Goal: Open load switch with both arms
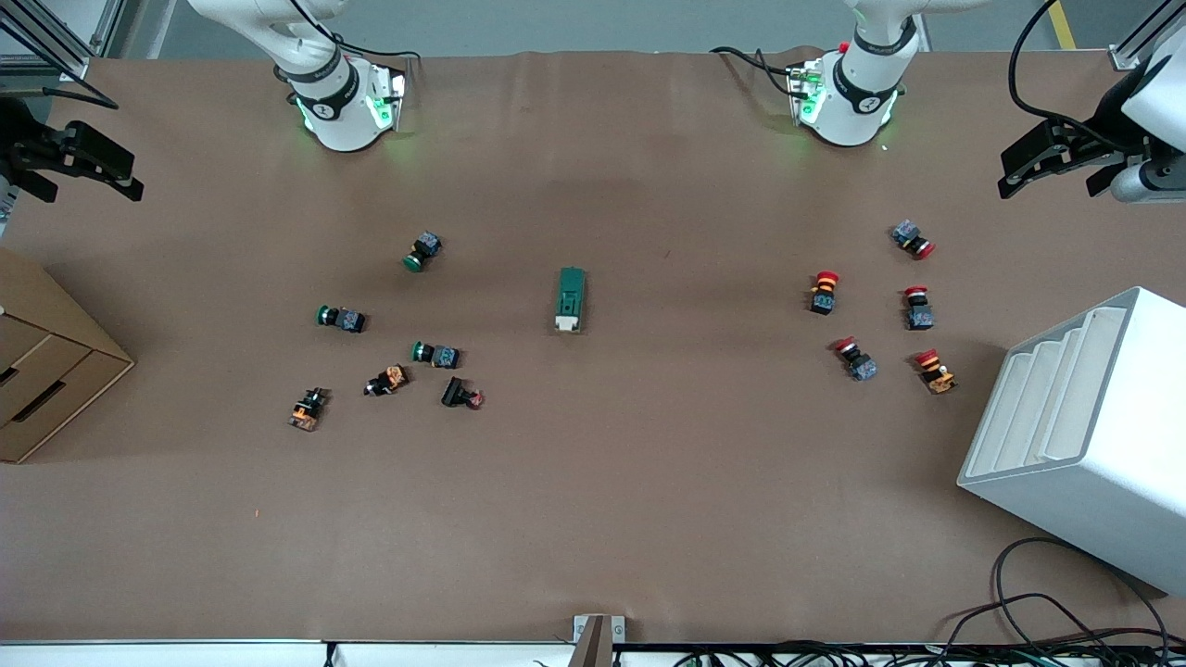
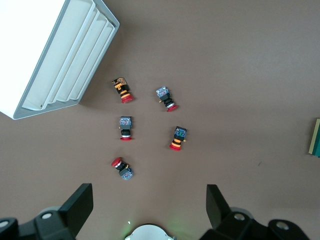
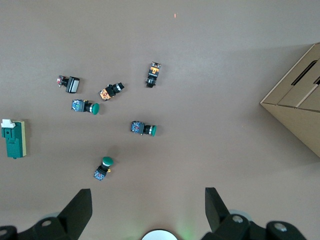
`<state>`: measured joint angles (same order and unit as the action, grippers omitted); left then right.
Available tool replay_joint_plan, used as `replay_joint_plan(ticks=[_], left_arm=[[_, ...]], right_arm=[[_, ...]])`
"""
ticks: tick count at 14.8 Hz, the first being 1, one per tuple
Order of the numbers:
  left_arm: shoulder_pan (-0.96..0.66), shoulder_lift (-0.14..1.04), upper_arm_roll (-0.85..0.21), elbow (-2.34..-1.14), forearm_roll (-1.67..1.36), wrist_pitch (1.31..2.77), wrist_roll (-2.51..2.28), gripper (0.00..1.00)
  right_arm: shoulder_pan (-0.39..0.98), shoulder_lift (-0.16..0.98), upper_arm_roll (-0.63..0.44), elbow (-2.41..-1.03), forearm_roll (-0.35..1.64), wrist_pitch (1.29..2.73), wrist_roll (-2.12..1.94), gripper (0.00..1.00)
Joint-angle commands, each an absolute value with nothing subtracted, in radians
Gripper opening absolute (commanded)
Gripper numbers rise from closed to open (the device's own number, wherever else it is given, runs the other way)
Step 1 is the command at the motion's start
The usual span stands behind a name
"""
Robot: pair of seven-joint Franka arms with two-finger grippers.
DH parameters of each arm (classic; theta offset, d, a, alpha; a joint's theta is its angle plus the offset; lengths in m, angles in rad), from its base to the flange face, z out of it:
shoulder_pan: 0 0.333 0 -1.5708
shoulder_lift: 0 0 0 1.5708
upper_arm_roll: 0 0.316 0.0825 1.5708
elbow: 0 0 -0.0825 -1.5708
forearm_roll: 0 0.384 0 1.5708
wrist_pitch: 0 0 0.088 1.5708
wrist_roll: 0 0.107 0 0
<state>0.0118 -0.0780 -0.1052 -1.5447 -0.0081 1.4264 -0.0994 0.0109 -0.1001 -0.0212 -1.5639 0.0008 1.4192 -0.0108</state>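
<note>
The load switch (image 1: 571, 299), a dark-green oblong block with a white lever end, lies flat at the middle of the table. It also shows at the edge of the left wrist view (image 2: 315, 137) and in the right wrist view (image 3: 13, 138). My left gripper (image 1: 1052, 178) hangs high over the left arm's end of the table, open and empty (image 2: 148, 205). Over the right arm's end, my right gripper (image 1: 85, 181) is raised, also open with nothing in it (image 3: 148, 207). Both are well away from the switch.
Several red-capped push buttons (image 1: 871, 310) lie toward the left arm's end, beside a white stepped rack (image 1: 1084, 435). Green and orange push buttons (image 1: 389, 333) are scattered toward the right arm's end, near a cardboard box (image 1: 46, 380). Cables trail along the front edge.
</note>
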Motion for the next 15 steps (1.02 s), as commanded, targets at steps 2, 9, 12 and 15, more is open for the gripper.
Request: replay_joint_plan(ticks=[2,9,12,15], left_arm=[[0.009,-0.078,-0.112,-1.537,0.009,1.437,-0.109,1.0],[-0.011,0.018,-0.268,-1.496,-0.005,1.517,-0.208,1.0],[-0.011,0.089,-0.423,-1.523,0.008,1.598,-0.426,1.0],[-0.021,0.107,-0.56,-1.633,0.009,1.747,-0.656,1.0]], right_arm=[[0.012,-0.11,-0.023,-1.572,0.0,1.417,-0.009,1.0],[0.012,-0.11,-0.023,-1.577,0.002,1.405,-0.009,1.0],[0.012,-0.112,-0.02,-1.572,0.002,1.408,-0.009,1.0],[0.014,-0.112,-0.02,-1.566,0.0,1.405,-0.011,1.0]])
